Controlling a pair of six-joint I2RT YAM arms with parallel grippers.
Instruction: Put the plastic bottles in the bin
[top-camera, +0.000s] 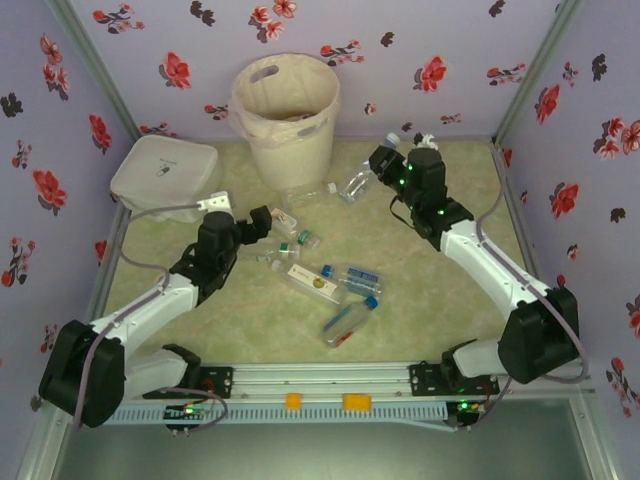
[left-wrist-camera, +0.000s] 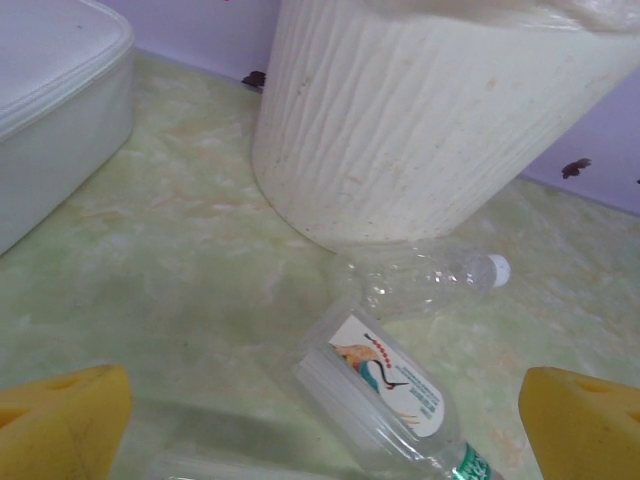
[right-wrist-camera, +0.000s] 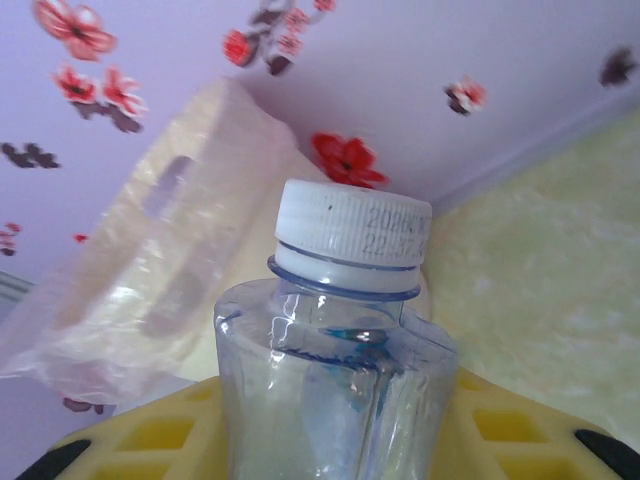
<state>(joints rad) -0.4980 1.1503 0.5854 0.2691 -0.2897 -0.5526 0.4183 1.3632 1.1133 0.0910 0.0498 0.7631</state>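
Plastic bottles lie scattered on the tabletop before the bin. The right gripper clamps a clear white-capped bottle beside the bin, and the left gripper hangs wide open over a labelled bottle. Light, thin-walled and slippery, I judge: grip mid-body.

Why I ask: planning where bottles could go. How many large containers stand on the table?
2. The round cream bin stands at the back centre; the flat white box sits in the back left corner. None seems hidden.
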